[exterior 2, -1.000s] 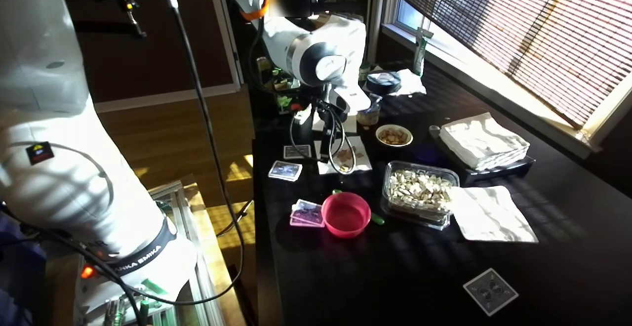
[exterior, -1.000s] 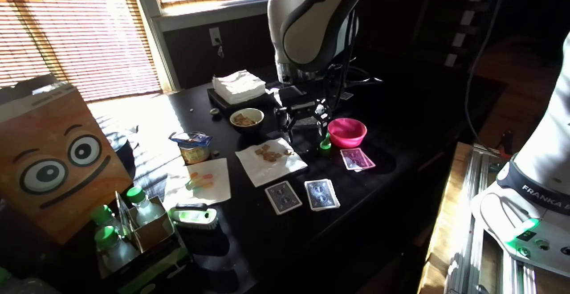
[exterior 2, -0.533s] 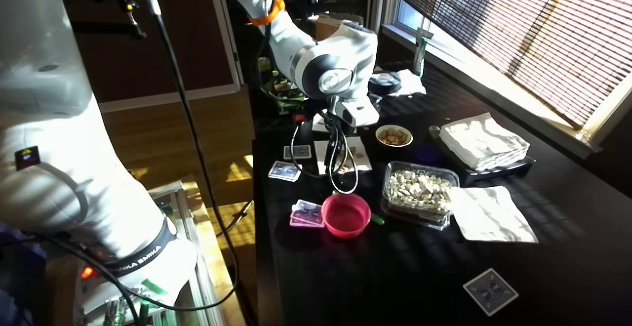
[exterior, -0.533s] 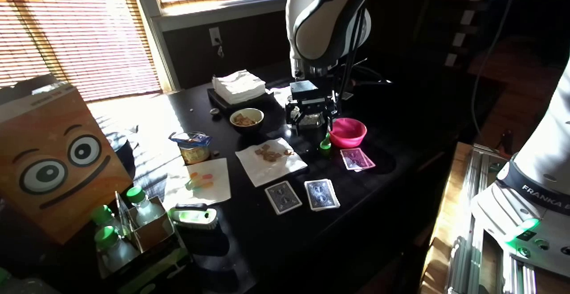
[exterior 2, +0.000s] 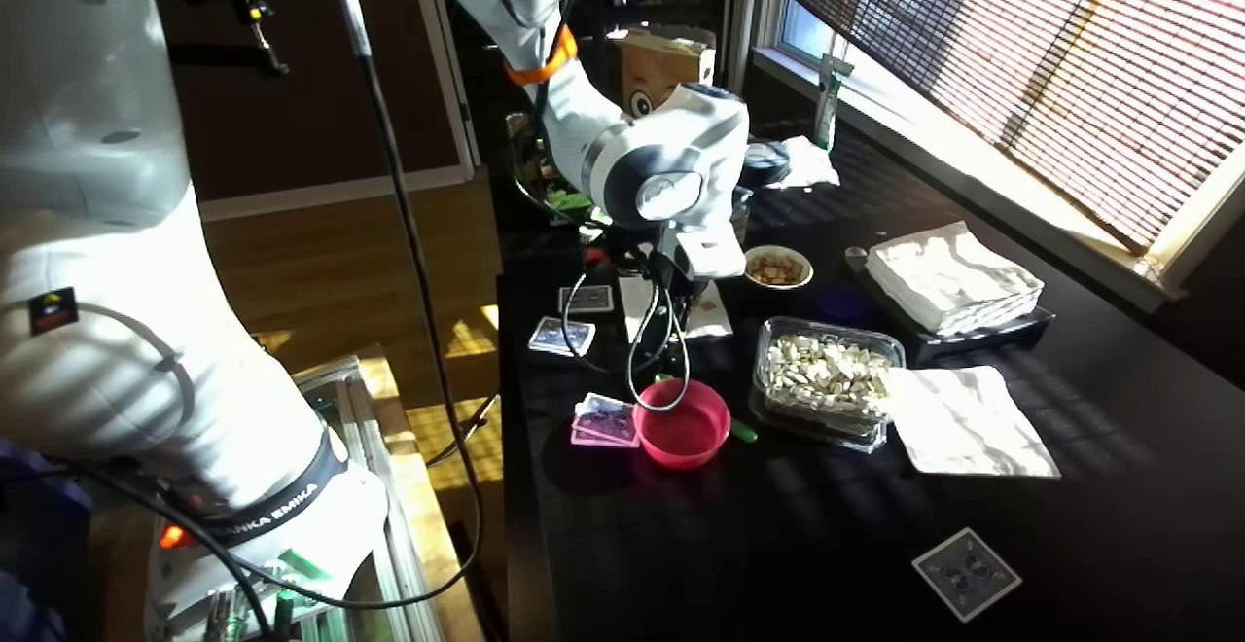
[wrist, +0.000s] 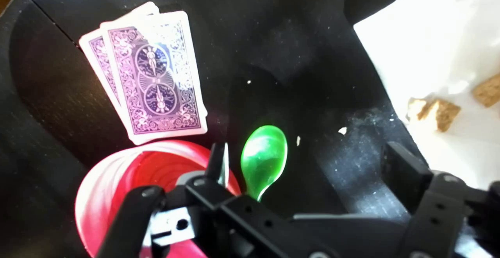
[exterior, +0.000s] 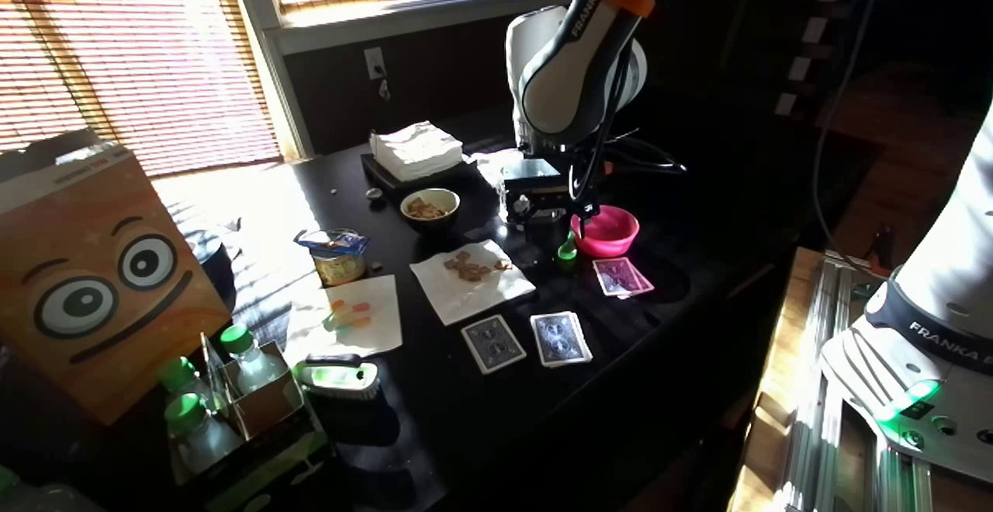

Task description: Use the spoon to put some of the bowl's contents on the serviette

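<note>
The green spoon [wrist: 264,157] lies on the dark table beside the pink bowl; my own finger linkage covers its handle in the wrist view. My gripper [wrist: 312,170] stands open over it, the spoon's head showing between the fingers, nearer the left one, with nothing held. In an exterior view the gripper [exterior: 551,223] hangs low, just behind the spoon [exterior: 567,252]. The pale bowl [exterior: 449,202] with brown bits sits farther back on the table. In front of it the white serviette [exterior: 450,300] lies flat, brown pieces at its middle.
The pink bowl [wrist: 91,207] is close against my left finger. Purple cards [wrist: 156,74] lie beside it, more cards [exterior: 558,339] nearby. A clear dish of pale bits [exterior 2: 827,425], a napkin stack [exterior: 416,153] and a small tub [exterior: 339,270] stand around.
My gripper has shifted toward the pink bowl and come lower, over the spoon. Spoon, bowls and serviette have stayed put.
</note>
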`<state>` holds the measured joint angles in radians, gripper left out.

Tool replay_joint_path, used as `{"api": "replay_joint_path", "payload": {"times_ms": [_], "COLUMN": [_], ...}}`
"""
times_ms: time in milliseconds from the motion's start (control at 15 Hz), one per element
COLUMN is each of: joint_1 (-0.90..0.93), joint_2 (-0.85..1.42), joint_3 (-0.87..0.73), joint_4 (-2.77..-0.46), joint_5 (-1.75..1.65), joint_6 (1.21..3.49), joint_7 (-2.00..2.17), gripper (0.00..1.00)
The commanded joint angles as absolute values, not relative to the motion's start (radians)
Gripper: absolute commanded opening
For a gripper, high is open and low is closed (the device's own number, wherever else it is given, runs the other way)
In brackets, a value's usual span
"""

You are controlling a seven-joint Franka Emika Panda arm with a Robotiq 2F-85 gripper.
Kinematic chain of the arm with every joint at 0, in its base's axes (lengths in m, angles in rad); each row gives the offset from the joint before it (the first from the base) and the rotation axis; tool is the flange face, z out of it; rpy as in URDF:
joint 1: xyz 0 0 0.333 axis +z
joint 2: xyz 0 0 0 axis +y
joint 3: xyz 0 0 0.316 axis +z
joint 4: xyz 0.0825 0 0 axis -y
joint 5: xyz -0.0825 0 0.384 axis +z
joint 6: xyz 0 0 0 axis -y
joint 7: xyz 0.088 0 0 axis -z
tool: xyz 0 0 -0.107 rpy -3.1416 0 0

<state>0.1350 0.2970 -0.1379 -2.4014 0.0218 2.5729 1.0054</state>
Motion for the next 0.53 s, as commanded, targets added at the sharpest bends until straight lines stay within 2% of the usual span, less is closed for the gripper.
{"api": "replay_joint_path", "payload": {"times_ms": [0, 467], "joint_1": [0.147, 0.163], "joint_2": [0.331, 0.37], "joint_3": [-0.164, -0.2], "joint_4": [-2.397, -2.387], "joint_5": [-0.041, -0.057], "joint_6": [2.653, 2.698], "joint_7": [1.09, 1.117], "gripper": [1.0, 1.0]}}
